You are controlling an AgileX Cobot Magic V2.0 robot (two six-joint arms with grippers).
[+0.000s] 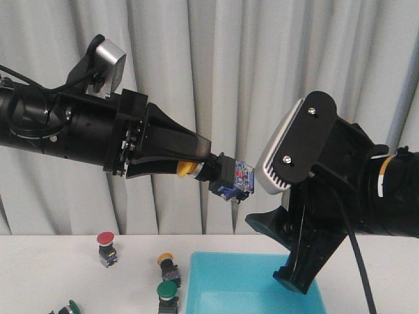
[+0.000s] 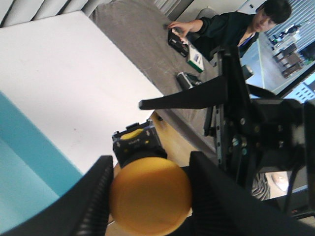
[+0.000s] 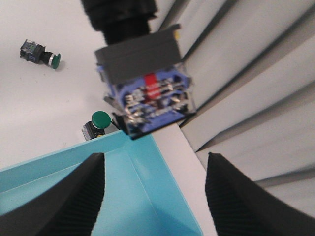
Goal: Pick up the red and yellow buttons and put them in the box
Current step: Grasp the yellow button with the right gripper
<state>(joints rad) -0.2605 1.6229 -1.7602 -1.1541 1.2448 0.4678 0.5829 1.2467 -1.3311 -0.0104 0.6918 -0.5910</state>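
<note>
My left gripper [image 1: 201, 165] is held high in the air, shut on a yellow button [image 1: 186, 170] whose black-and-blue body [image 1: 233, 178] points toward the right arm. In the left wrist view its yellow cap [image 2: 150, 196] fills the space between the fingers [image 2: 93, 196]. My right gripper [image 1: 278, 252] hangs open over the cyan box [image 1: 249, 294], just below and right of the held button. In the right wrist view that button's body [image 3: 145, 91] is close above the box [image 3: 123, 196]. A red button [image 1: 106, 247] and a second yellow button [image 1: 168, 264] stand on the table left of the box.
Two green-capped switches [image 1: 167, 294] [image 1: 69, 307] lie near the table's front, and both also appear in the right wrist view as green switches [image 3: 98, 123] [image 3: 42, 55]. A grey curtain hangs behind the table. Beyond the table edge a person [image 2: 231, 22] sits at another desk.
</note>
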